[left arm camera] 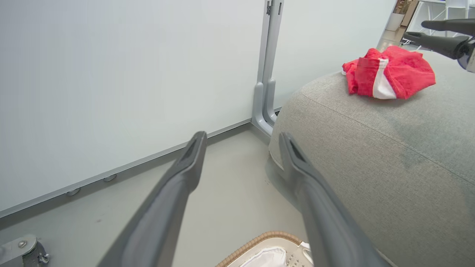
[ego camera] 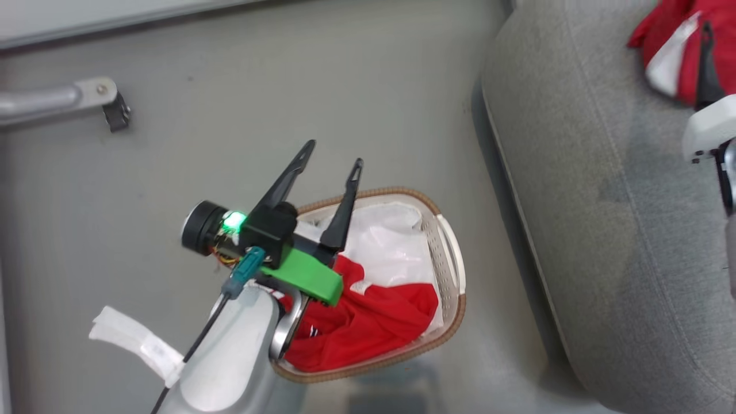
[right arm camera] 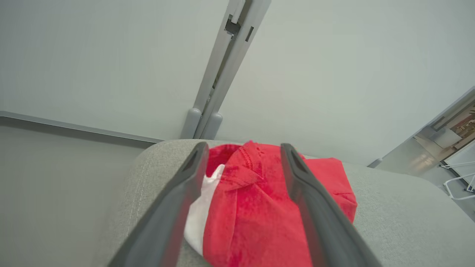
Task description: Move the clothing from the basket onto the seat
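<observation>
My left forearm [ego camera: 230, 356] covers the near-left side of the basket [ego camera: 454, 310], so I can't see how much of the red garment [ego camera: 368, 322] lies under it. What shows is bunched in the basket's near half, with the white liner cloth [ego camera: 385, 241] behind it. A second garment [ego camera: 678, 40], red with a white stripe, lies on the seat [ego camera: 604, 201] to the right of the basket, cut off by the head view's top edge. The right gripper [right arm camera: 243, 148] is cut off there too, with one dark finger showing across that garment. Its own wrist view has the fingers spread wide with the second garment between them. The left wrist view shows it hanging just clear of the cloth, holding nothing. The left gripper [ego camera: 334, 152] hovers over the basket's far rim, fingers spread, empty.
</observation>
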